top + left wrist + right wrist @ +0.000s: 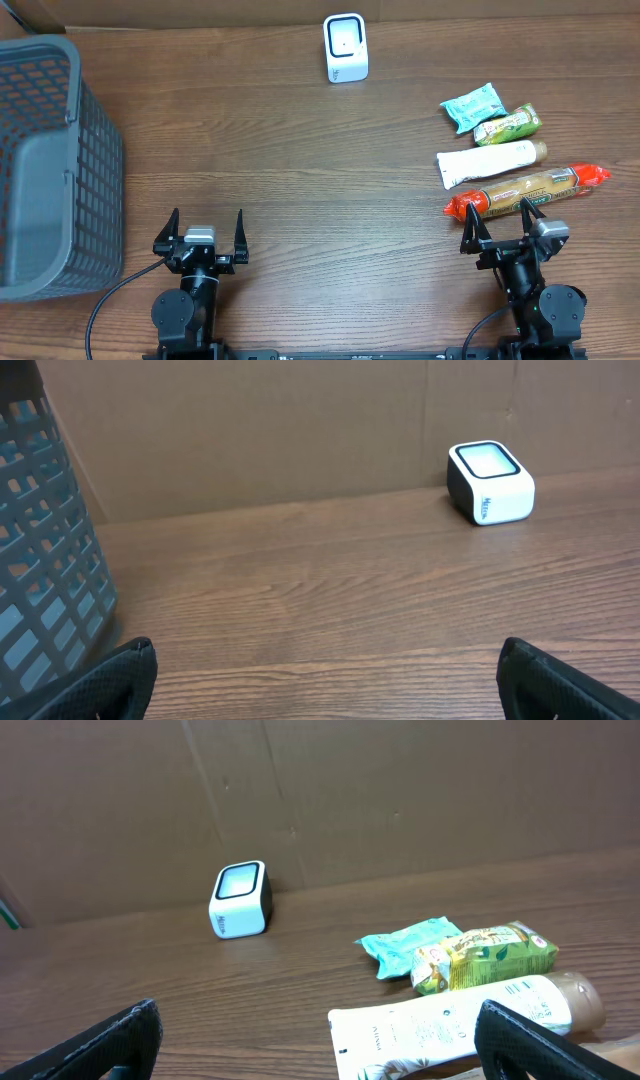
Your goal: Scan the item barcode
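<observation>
L claw [206, 220]: wide open, empty, table's near edge.
R claw [498, 214]: wide open, empty, just by red pack [528, 190].
Items: red pack, tube [490, 160], teal packet [472, 107], green packet [508, 125], all at right edge.
Scanner [346, 48]: far edge, mid.
Basket [50, 170]: left edge.

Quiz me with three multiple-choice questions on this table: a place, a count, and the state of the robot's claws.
1. Where does the white scanner stand? A at the table's near edge; B at its far edge; C on the floor.
2. How many things lie on the right side? A two; B seven; C four.
3. How are the left gripper and right gripper? A both open, empty; B both shut; C each holding something.
Answers: B, by the cardboard wall; C, teal packet, green packet, white tube, red-ended roll; A, jaws spread, gripping nothing.
</observation>
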